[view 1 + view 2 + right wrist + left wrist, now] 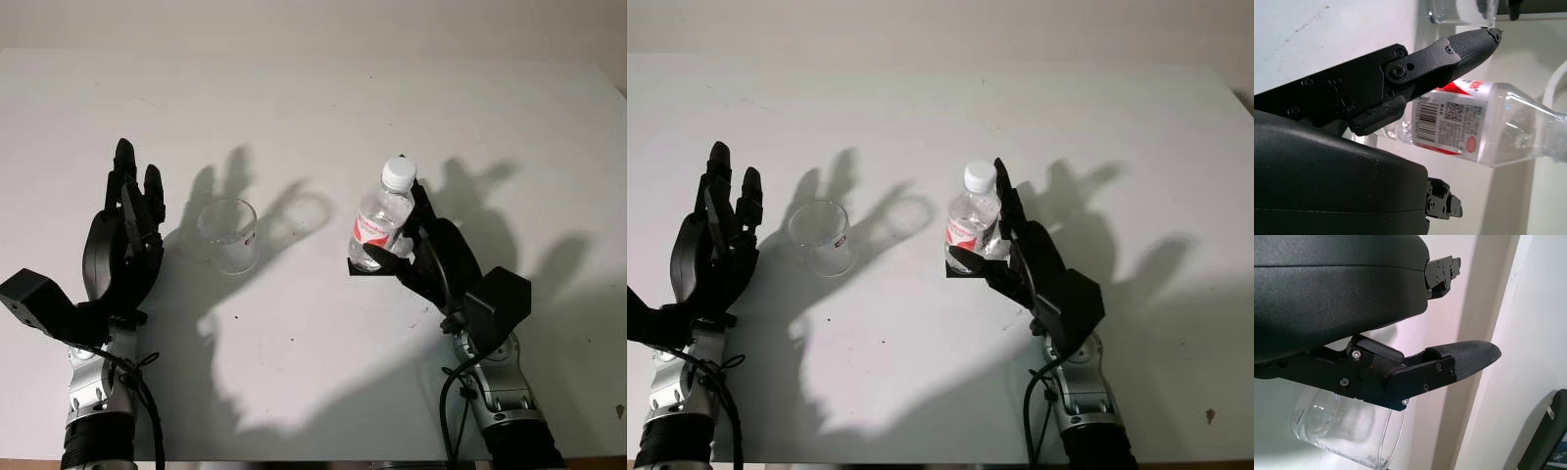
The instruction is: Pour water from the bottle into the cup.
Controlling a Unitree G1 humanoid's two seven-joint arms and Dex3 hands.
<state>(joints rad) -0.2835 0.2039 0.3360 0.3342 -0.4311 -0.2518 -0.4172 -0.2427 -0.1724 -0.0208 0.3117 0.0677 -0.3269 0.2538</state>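
Right hand [407, 245] is open around the capped bottle [382, 215], upright on the worktop [313, 108]. Left hand [132, 230] is kept released beside the empty cup [228, 235]; nothing's been poured.

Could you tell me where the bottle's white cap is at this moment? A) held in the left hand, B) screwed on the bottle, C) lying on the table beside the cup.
B: the white cap sits on top of the upright bottle, which the right hand is reaching for.
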